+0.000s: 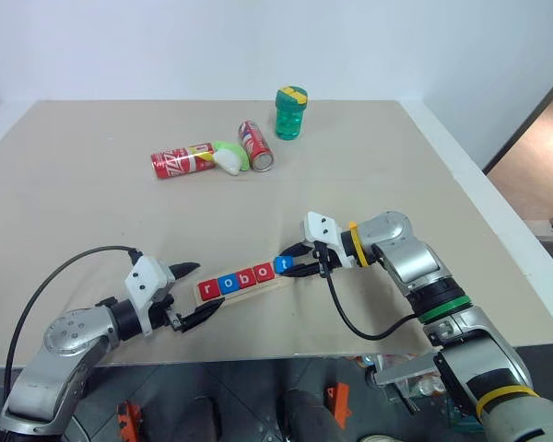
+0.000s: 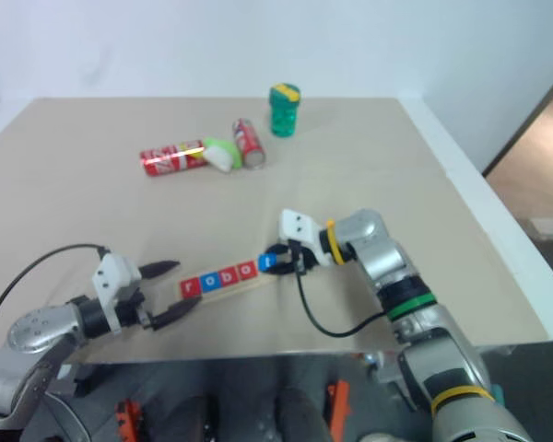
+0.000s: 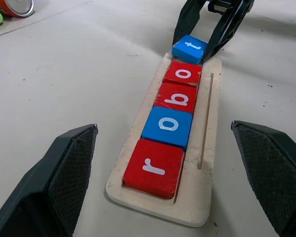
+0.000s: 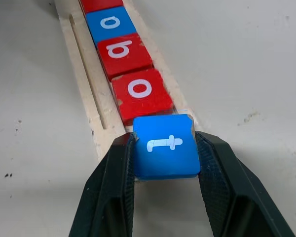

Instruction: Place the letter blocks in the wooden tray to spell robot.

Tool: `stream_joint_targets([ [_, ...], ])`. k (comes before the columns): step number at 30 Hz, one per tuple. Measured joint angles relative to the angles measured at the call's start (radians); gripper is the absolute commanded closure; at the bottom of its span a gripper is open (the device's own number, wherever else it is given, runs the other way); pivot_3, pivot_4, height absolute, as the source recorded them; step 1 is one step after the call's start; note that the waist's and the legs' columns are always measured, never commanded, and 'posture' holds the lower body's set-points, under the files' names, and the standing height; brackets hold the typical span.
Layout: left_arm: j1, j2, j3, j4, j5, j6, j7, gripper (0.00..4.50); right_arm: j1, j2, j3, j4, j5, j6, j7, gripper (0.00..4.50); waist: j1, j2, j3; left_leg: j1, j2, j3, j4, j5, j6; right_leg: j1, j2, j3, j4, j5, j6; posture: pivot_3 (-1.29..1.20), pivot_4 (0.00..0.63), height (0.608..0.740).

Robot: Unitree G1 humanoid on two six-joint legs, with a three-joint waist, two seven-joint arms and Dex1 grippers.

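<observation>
At lower centre, the right gripper point(image 4: 165, 153) pinches the blue t block point(image 4: 166, 152) by its side edges (light, rigid, probably slick) above the wooden tray point(image 3: 210, 123); the left gripper point(image 1: 192, 293) stands spread.

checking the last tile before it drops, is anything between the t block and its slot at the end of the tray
Nothing visible. The right gripper holds the blue t block right at the wooden tray's free end, next to the red o; no object lies in that last spot.
</observation>
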Motion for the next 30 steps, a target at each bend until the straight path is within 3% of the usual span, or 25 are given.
stream_joint_targets([
  [30, 0.02, 0.001, 0.001, -0.009, 0.008, 0.003, 0.009, 0.0, -0.058, 0.048, 0.015, 0.086, -0.018, -0.057, 0.045, 3.26, 0.0, 0.0, 0.0, 0.0, 0.0, 0.0, 0.0, 0.0, 0.0, 0.0, 0.0, 0.0, 0.0, 0.0, 0.0, 0.0, 0.15, 0.74],
])
